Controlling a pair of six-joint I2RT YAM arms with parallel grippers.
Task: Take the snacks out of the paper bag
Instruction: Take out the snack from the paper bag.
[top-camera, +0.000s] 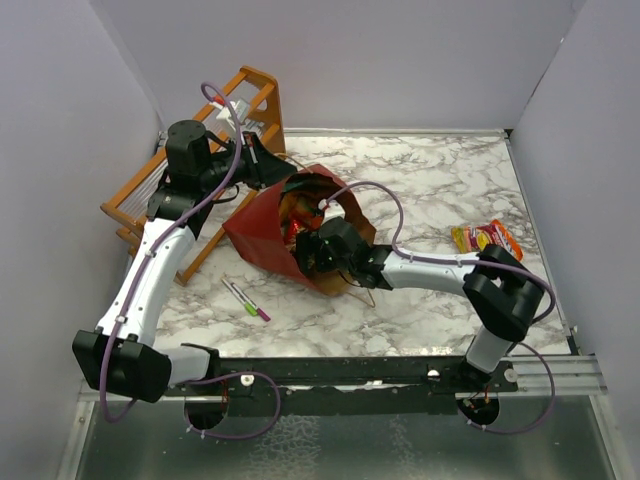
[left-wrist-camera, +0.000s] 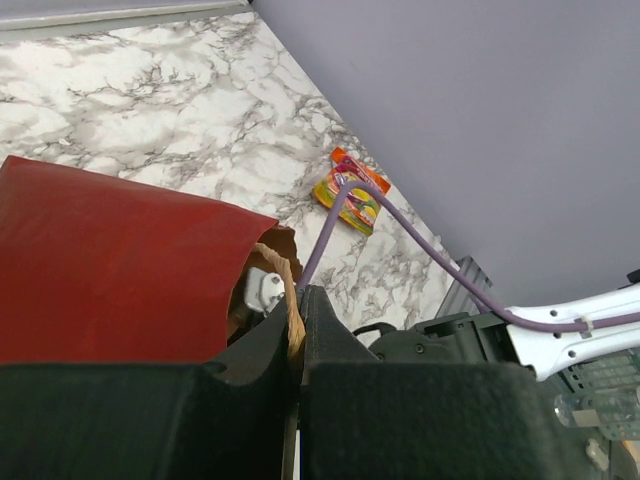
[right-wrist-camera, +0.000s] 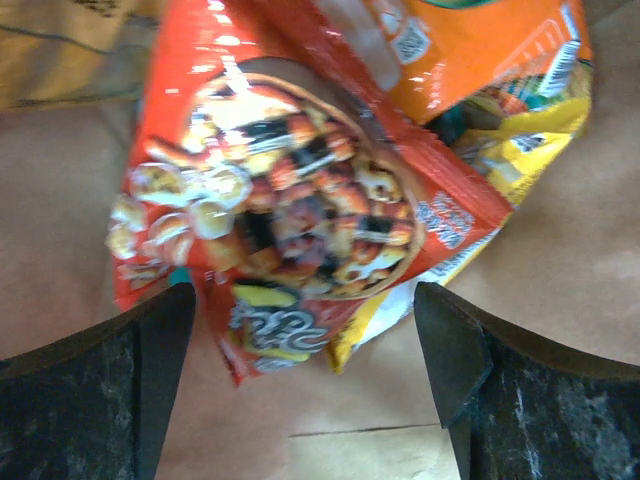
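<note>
Mid-extraction: left fingers (left-wrist-camera: 335, 335) clenched on the loop handle (left-wrist-camera: 291, 300) of the paper bag (top-camera: 262, 232) lying mid-worktop (top-camera: 440, 180), right fingers (right-wrist-camera: 150, 345) spread inside it, straddling a red snack packet (right-wrist-camera: 290, 210) without gripping; next, close and lift out toward the packets (top-camera: 486, 238) at right.

On your marbled desk (top-camera: 440, 175) lay the paper bag (top-camera: 262, 235) on its side, two markers (top-camera: 246, 299) beside it, snacks (top-camera: 485, 238) at right, and a wooden rack (top-camera: 258, 76) at left.
</note>
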